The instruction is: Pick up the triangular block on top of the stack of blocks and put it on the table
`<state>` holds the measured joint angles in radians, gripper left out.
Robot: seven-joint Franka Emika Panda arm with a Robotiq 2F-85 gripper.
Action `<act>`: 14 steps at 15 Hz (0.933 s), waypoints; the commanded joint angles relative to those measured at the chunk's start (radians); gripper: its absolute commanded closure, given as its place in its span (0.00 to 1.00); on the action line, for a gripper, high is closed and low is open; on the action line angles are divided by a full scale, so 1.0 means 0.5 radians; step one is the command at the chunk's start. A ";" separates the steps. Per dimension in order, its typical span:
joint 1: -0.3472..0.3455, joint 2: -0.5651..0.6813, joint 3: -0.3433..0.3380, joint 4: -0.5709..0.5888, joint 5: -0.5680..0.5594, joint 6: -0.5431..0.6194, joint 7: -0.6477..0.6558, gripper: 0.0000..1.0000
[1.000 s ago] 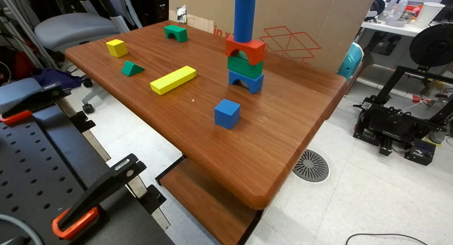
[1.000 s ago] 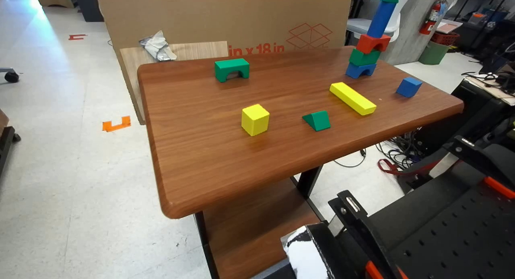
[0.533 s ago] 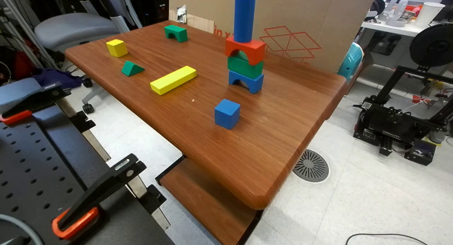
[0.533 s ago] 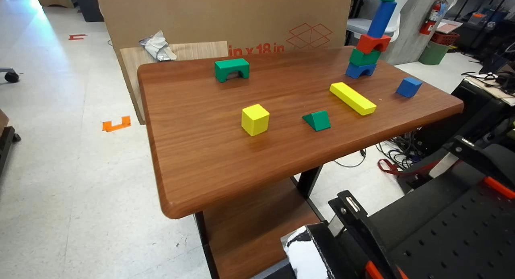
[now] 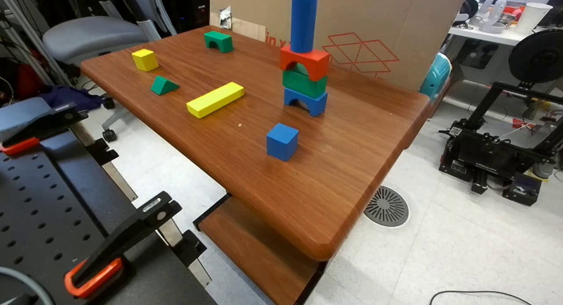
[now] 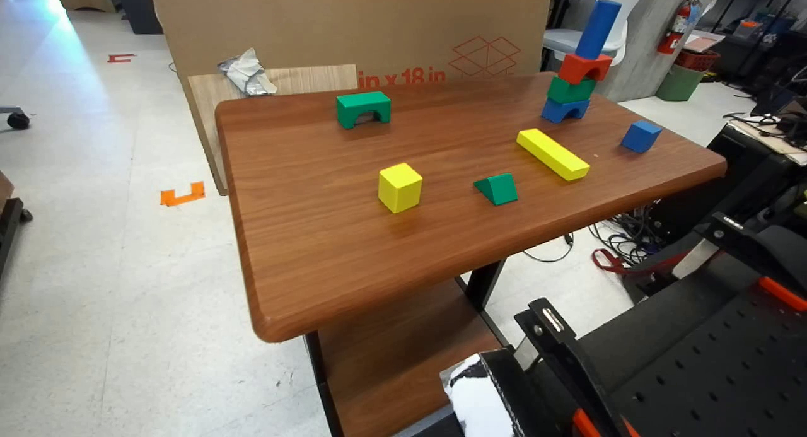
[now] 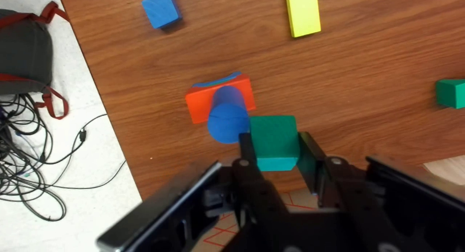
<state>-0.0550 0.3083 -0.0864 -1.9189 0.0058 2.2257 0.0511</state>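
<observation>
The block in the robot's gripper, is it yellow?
No: the wrist view shows the gripper holding the triangular block, whose visible faces are green.

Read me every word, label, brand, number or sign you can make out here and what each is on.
"in x 18 in": red print on the cardboard box.
Lettering on the black 3D printer: too blurred to read.
Labels on the black-and-orange clamps: too small to read.
Label on the fire extinguisher: too small to read.

Brown table (image 5: 259, 108), in an exterior view

Clock from centre: stack of blocks (image 5: 308, 55) at 3 o'clock, blue cube (image 5: 282, 142) at 5, yellow bar (image 5: 215, 100) at 9, green wedge (image 5: 164, 86) at 9:30, yellow cube (image 5: 145, 60) at 10, green arch (image 5: 220, 38) at 11.
</observation>
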 commanded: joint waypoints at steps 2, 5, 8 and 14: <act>0.058 -0.133 0.031 -0.135 -0.078 0.050 0.023 0.92; 0.068 -0.172 0.040 -0.229 -0.115 0.037 0.005 0.92; 0.049 -0.209 0.038 -0.356 -0.126 0.060 -0.042 0.92; 0.025 -0.193 0.010 -0.517 -0.228 0.068 -0.063 0.92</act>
<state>-0.0307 0.2349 -0.0766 -2.1160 -0.0763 2.2276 0.0403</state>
